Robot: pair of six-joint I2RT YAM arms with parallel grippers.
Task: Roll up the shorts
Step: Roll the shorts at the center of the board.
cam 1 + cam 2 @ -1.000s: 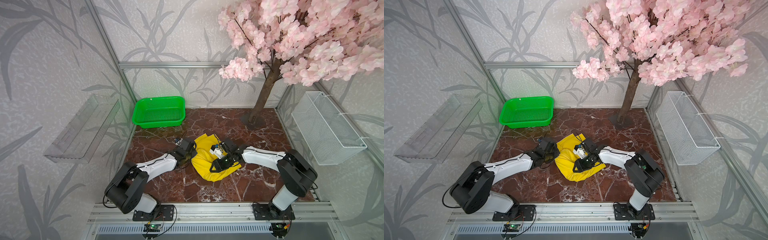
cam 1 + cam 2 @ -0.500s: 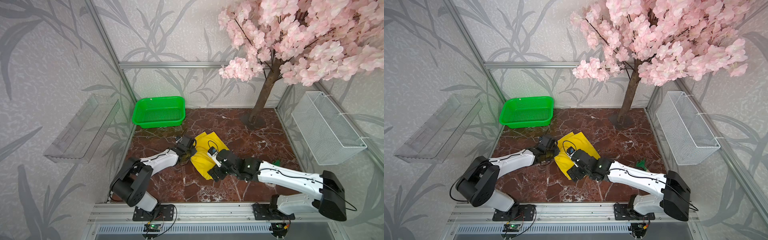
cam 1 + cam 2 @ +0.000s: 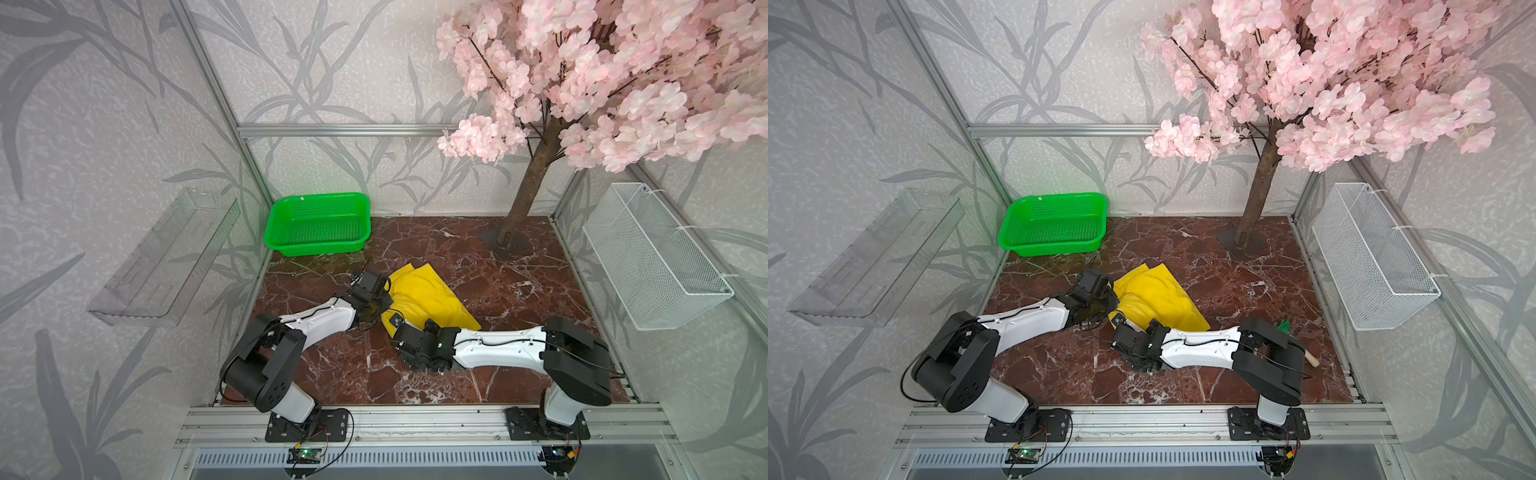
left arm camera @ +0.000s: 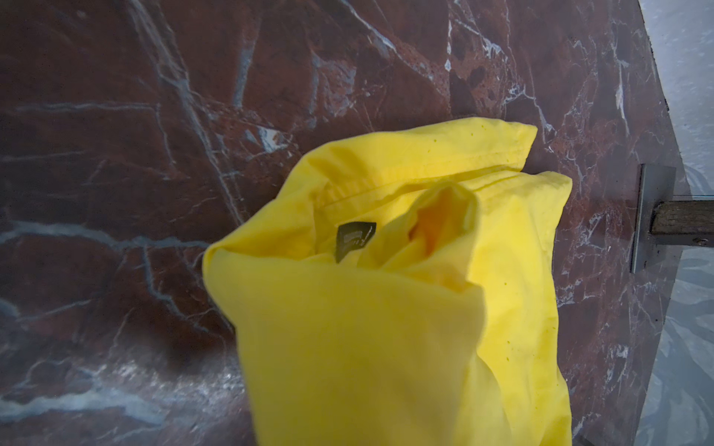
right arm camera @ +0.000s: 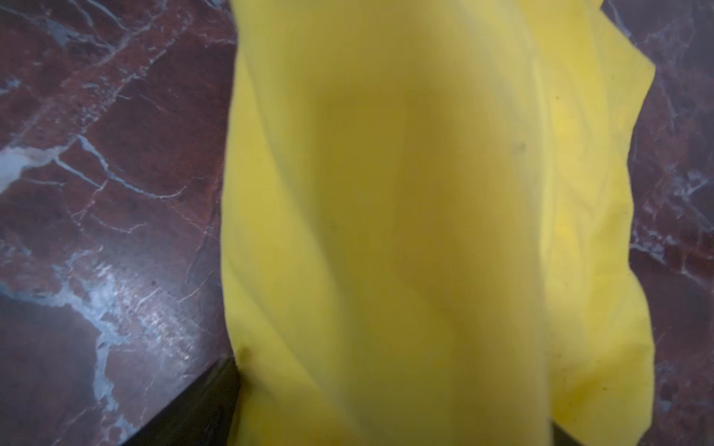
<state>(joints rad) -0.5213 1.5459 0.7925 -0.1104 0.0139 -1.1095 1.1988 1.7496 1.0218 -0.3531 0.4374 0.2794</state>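
Two arms (image 3: 320, 318) (image 3: 498, 353), one pair of shorts (image 3: 428, 295), one green basket (image 3: 316, 248), one wire basket (image 3: 648, 257), one tree (image 3: 528, 187)

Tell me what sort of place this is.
Likely a staged robot test cell: silver aluminium frame bars, grey leaf-patterned wall panels, an artificial pink blossom tree and a red-brown marble-look tabletop.

Nothing is reading clearly from here; the small dark label (image 4: 354, 240) is lying on the shorts (image 4: 367, 340), its pale marks blurring out.
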